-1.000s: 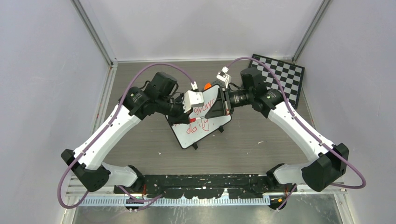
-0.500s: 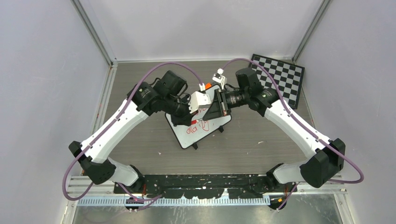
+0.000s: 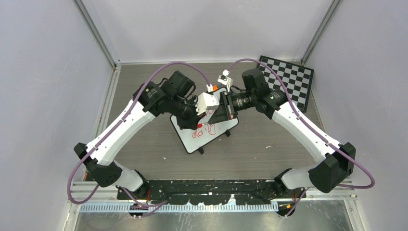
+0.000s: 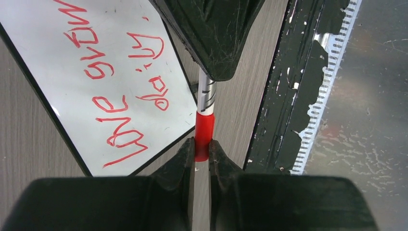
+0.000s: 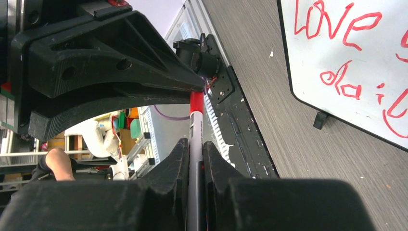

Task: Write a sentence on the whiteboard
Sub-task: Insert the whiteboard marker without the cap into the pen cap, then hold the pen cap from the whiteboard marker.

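Observation:
The whiteboard point(image 3: 206, 136) lies mid-table, partly under both grippers. The sentence point(image 4: 113, 79) is red handwriting in two lines, "love grow…" over "daily", and it also shows as the sentence point(image 5: 344, 53) in the right wrist view. My left gripper point(image 4: 202, 145) is shut on the red cap point(image 4: 204, 127) of a marker. My right gripper point(image 5: 195, 143) is shut on the marker's grey-white barrel point(image 5: 195, 126). Cap and barrel sit end to end in one line. The left gripper point(image 3: 211, 109) and right gripper point(image 3: 224, 108) meet tip to tip well above the board's middle.
A black-and-white chessboard point(image 3: 290, 78) lies at the back right corner. A white toothed rail point(image 3: 211, 188) runs along the near edge. Metal frame posts point(image 3: 98, 36) and grey walls close in the table. The board stands on small black feet point(image 5: 319, 120).
My left arm has swung right and kept its gripper with the red cap up against the right gripper's marker. The right gripper shifted slightly left. The board has not moved.

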`<state>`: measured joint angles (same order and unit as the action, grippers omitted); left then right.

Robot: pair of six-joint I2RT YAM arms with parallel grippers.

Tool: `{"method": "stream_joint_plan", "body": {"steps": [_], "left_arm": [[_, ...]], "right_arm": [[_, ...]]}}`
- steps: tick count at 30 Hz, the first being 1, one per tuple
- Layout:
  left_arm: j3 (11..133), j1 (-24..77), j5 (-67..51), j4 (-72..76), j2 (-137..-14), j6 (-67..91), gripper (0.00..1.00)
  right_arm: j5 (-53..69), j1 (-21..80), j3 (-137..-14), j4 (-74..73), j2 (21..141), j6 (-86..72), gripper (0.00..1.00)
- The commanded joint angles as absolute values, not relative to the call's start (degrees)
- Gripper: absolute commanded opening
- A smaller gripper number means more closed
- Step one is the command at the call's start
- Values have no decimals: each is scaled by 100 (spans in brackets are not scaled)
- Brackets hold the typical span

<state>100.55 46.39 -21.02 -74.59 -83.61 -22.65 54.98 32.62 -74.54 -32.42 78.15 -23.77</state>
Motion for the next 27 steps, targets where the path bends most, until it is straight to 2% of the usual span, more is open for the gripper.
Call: {"method": "stream_joint_plan", "body": {"steps": [1,4,6,9,12,18,23,27], "left_arm": [[10344,4552,-3089,-5959,-8148,-2255,17],[10193,4051,-3701,-6362,-8062,-2421,44],[10072,3840,-3912,-6649,-8024,-2588,55],[9918,3798,-4142,-6744,-7981,-2569,63],[9838,3804,-4249,-6682,-8027,-2400,63],[9653,3797,-4054,-6536,-8217,-2070,60],[9527,3797,-4466,-6571,-8320,-1905,33],[9422,3812,-4744,-6432,-8308,-1771,19]], "right_arm": [[5466,3240,-7745,-3254,7834,-2273,0],[5655,2927,-7816,-3259,7751,-2348,0],[5710,2880,-7827,-3295,7689,-2313,0],[5846,2889,-7831,-3329,7676,-2326,0],[5990,2909,-7800,-3307,7655,-2344,0],[6141,3070,-7899,-3513,7620,-2155,0],[6193,3069,-7924,-3520,7633,-2152,0],[6209,3083,-7937,-3505,7655,-2179,0]]}}
